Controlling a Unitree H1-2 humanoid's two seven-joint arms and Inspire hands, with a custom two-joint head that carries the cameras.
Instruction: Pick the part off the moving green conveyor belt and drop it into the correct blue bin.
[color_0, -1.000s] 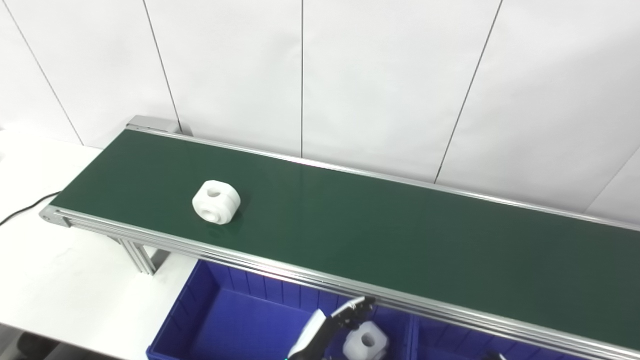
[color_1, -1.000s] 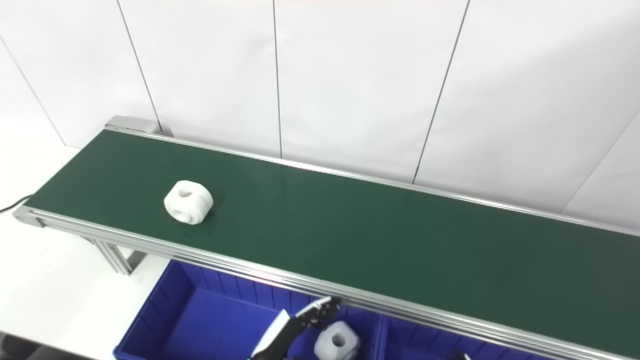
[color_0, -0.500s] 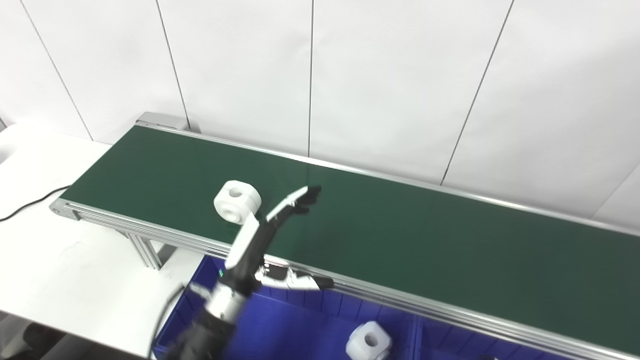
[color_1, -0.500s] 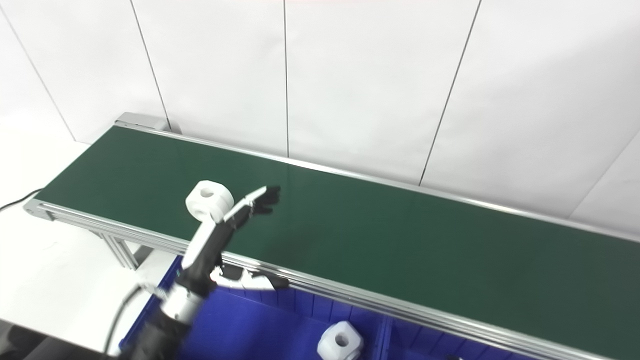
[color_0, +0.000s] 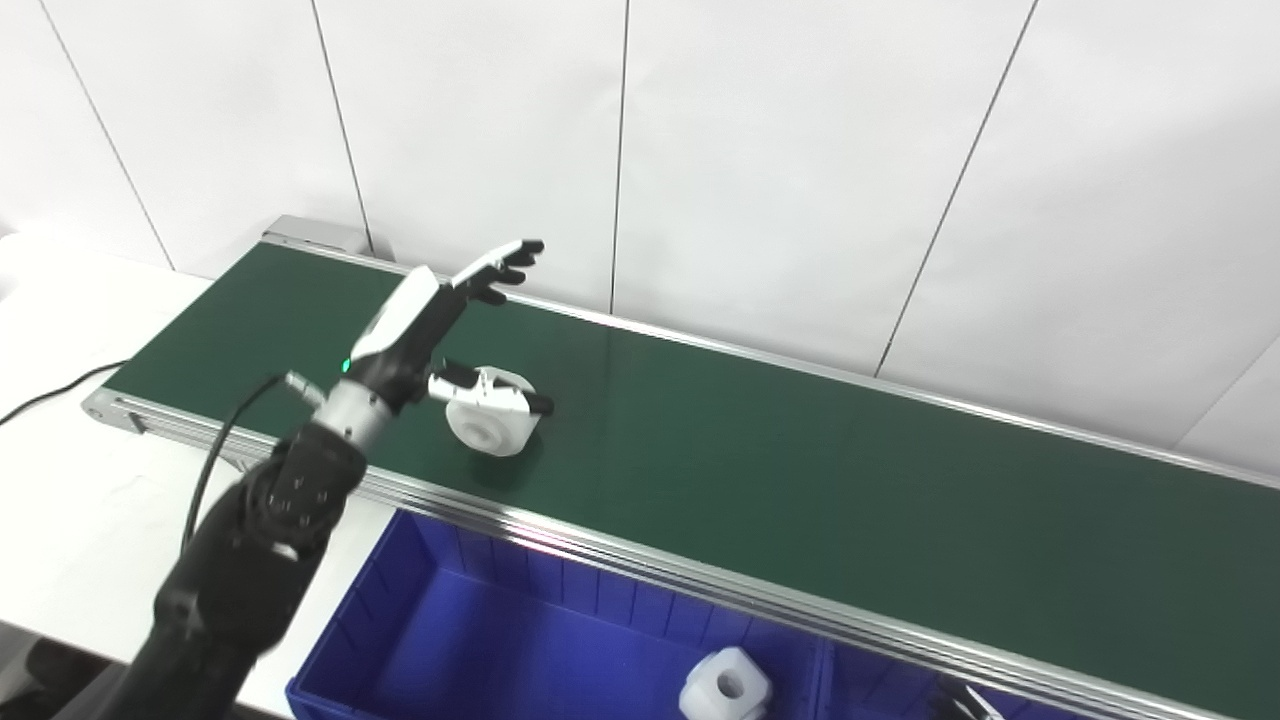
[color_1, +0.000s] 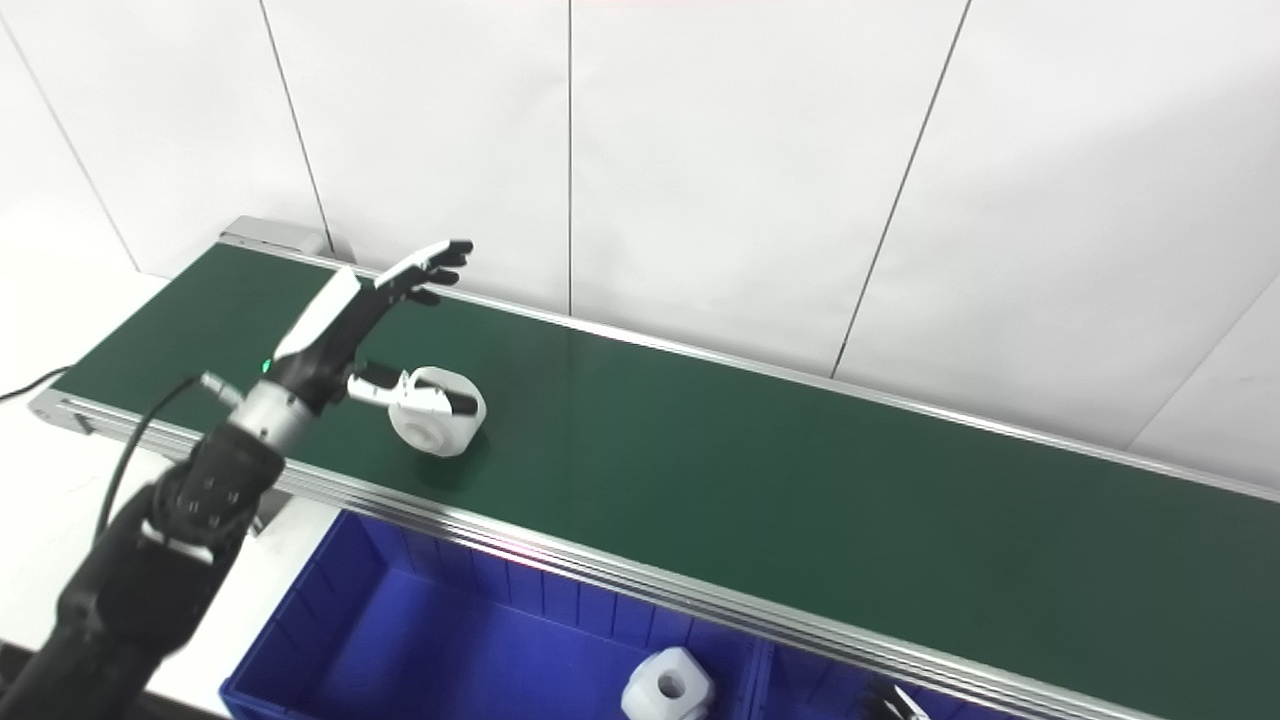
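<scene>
A white round part with holes (color_0: 492, 428) lies on the green conveyor belt (color_0: 800, 480) near its left end. My left hand (color_0: 412, 322) hovers open just above and left of it. Its fingers (color_0: 495, 268) stretch toward the far edge and its thumb (color_0: 490, 397) lies across the top of the part, not closed on it. The same part shows in the right eye view (color_1: 437, 427). Only the tips of my right hand (color_0: 965, 700) show at the bottom edge, over the right blue bin.
A blue bin (color_0: 470, 620) stands below the belt's near rail, with another white part (color_0: 722, 685) in its right corner. A second blue bin (color_0: 880, 690) adjoins it on the right. A white table (color_0: 90, 520) with a black cable (color_0: 50, 392) lies at left.
My left hand has risen out of the blue bin and swung up and left over the belt, down onto the part. The part has ridden a little to the right.
</scene>
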